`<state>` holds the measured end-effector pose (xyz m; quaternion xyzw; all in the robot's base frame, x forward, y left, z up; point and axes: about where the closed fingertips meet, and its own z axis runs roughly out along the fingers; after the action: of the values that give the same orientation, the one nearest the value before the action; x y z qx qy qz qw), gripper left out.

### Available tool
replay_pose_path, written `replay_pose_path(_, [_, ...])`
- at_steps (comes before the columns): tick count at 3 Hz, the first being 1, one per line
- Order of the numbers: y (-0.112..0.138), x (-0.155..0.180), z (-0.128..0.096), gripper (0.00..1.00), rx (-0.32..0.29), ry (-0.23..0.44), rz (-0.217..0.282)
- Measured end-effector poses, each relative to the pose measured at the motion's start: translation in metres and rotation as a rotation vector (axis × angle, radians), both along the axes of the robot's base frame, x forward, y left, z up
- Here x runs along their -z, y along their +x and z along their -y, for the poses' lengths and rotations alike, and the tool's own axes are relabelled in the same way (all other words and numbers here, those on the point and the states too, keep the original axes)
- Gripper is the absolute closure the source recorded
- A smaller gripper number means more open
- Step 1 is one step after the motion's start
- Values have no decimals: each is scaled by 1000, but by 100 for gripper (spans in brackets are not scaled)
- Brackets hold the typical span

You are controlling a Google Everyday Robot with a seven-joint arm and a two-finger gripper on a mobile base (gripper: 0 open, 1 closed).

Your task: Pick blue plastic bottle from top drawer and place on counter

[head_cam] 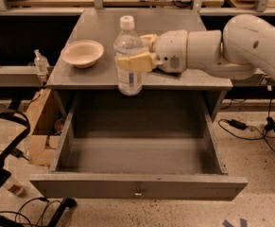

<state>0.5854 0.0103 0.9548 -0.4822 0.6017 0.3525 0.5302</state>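
Note:
My gripper (pixel 136 55) is shut on the blue plastic bottle (pixel 128 77), a clear bottle with a white cap and pale label. It holds the bottle upright in the air, over the front edge of the counter (pixel 175 25) and well above the open top drawer (pixel 137 186). The drawer is pulled out and its inside shows nothing in it. The white arm reaches in from the right.
A cream bowl (pixel 82 52) sits on the counter's left part. A small pump bottle (pixel 40 60) stands on a shelf to the left. A cardboard box (pixel 38 126) and cables lie on the floor at the left; a cable (pixel 241 125) lies at the right.

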Motion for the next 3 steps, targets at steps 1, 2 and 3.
replay_pose_path(1, [42, -33, 4, 100, 79, 37, 3])
replay_pose_path(2, [58, -36, 15, 100, 117, 31, 60])
replay_pose_path(3, [61, -37, 16, 100, 121, 32, 57])
